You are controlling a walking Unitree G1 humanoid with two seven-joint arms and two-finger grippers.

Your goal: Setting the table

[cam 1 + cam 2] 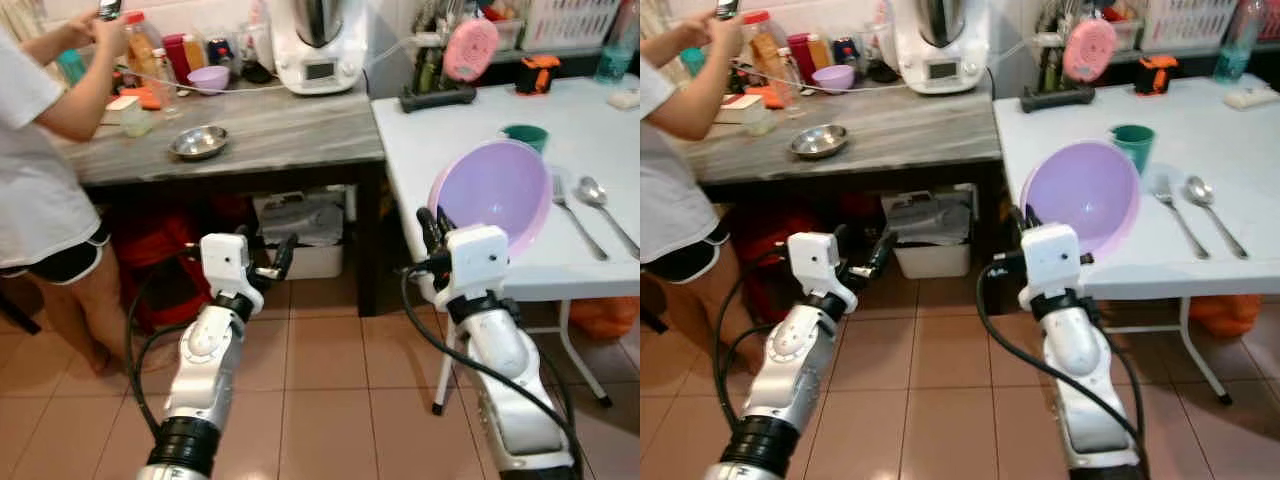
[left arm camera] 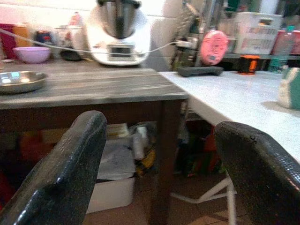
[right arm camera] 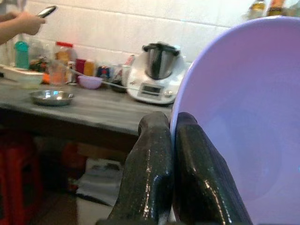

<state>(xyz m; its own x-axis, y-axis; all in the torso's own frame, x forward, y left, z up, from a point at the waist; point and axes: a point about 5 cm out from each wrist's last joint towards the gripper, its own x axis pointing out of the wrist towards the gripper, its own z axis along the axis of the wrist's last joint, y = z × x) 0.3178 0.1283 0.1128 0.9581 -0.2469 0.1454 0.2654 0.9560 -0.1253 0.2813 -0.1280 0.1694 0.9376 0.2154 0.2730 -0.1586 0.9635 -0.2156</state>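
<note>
A large lilac bowl (image 1: 497, 190) is tilted up over the near edge of the white table (image 1: 460, 120), its rim pinched by my right gripper (image 1: 436, 226), which is shut on it. In the right wrist view the two black fingers (image 3: 150, 173) clamp the bowl's edge (image 3: 243, 117). Beyond it on the table lie a fork (image 1: 570, 210) and a spoon (image 1: 597, 197), with a green cup (image 1: 527, 135) behind. My left gripper (image 1: 277, 260) hangs open in front of the wooden counter (image 1: 260, 130), holding nothing.
A person (image 1: 35, 150) stands at the left by the counter, holding up a phone. On the counter are a steel bowl (image 1: 199, 142), a small lilac bowl (image 1: 208, 77), bottles and a white kitchen machine (image 1: 318, 45). Bins sit under the counter. Tiled floor lies below.
</note>
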